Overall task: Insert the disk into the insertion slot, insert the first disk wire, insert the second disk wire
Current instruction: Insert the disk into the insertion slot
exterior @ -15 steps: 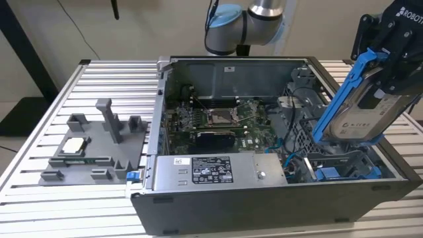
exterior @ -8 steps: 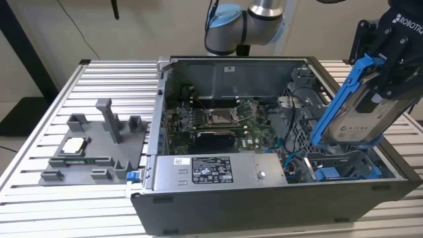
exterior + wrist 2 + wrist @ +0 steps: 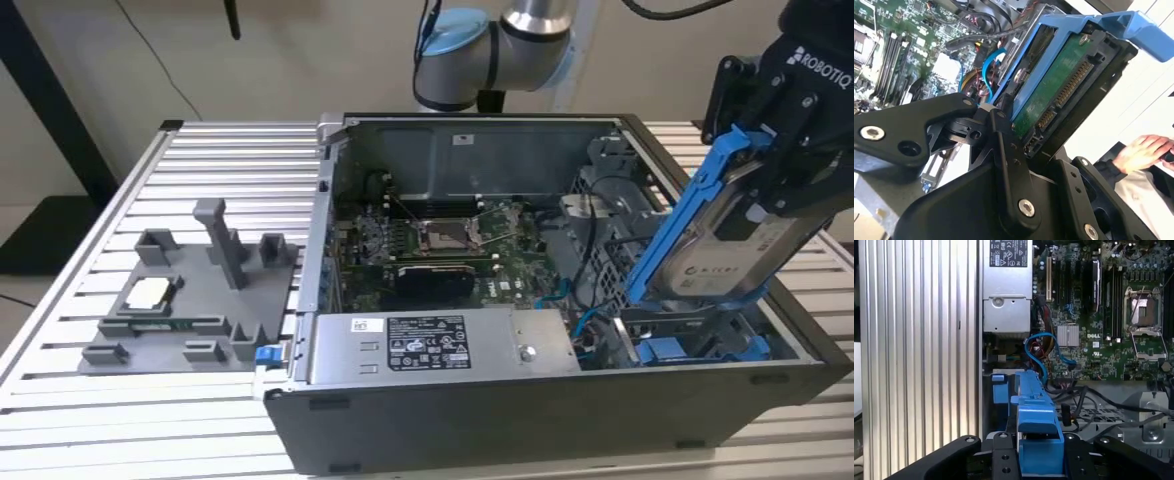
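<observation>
The disk [image 3: 727,245], a silver-grey drive with a white label in a bright blue carrier frame [image 3: 681,215], hangs tilted over the PC case at the exterior view's right. My black gripper [image 3: 771,185] is shut on its upper end. The disk's lower end hovers just above the insertion slot [image 3: 694,322], the grey metal bay in the case's corner. In the second wrist view the disk's green circuit board [image 3: 1054,92] and connector sit between my fingers [image 3: 1006,150]. The first wrist view looks along the blue carrier [image 3: 1036,415] toward the case. A loose blue cable [image 3: 1046,347] curls beside the bay.
The open case [image 3: 534,420] lies on a slatted aluminium table [image 3: 147,420]. A labelled silver power-supply box [image 3: 427,345] sits next to the bay, and another blue-fronted carrier [image 3: 674,352] lies in it. A grey fixture plate [image 3: 187,300] stands at the exterior view's left. A person's hand [image 3: 1146,150] is nearby.
</observation>
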You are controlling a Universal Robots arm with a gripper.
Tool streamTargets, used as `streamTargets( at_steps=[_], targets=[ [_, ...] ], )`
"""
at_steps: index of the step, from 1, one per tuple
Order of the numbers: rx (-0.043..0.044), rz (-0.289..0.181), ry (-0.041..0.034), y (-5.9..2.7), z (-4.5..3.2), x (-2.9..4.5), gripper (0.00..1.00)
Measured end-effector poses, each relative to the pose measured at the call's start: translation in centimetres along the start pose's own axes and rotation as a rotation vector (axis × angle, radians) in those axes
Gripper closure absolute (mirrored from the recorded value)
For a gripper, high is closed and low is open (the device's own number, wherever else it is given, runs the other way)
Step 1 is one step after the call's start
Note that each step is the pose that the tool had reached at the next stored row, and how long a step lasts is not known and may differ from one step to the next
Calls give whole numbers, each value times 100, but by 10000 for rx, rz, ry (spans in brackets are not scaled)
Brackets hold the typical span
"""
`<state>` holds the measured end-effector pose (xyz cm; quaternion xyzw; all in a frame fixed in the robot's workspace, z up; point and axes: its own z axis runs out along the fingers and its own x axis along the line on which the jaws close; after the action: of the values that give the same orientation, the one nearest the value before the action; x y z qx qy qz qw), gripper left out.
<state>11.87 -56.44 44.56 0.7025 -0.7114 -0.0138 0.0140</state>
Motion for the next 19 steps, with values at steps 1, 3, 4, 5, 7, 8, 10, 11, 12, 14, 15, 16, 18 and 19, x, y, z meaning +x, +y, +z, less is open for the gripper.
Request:
streamTargets(
  at_steps=[1,3,4,5,7,8,10,11,12,14,15,16,18,19],
  targets=[
    [0,-3,-2,-1,16,8,67],
    [0,-19,0,-3,51,16,67],
    [0,-26,-1,-4,70,19,67],
    [0,-33,1,-7,87,23,67],
    [0,-45,1,-15,113,30,67],
    [0,-48,1,-19,126,32,67],
    [0,-55,1,-33,148,37,67],
    [0,-56,3,-42,157,41,67],
    [0,-56,4,-49,167,47,67],
    [0,-58,1,-59,193,61,67],
    [0,-57,0,-62,207,68,67],
    [0,-57,1,-65,221,75,67],
    [0,-58,1,-71,251,79,67],
    [0,-58,-9,-73,263,79,67]
  ],
)
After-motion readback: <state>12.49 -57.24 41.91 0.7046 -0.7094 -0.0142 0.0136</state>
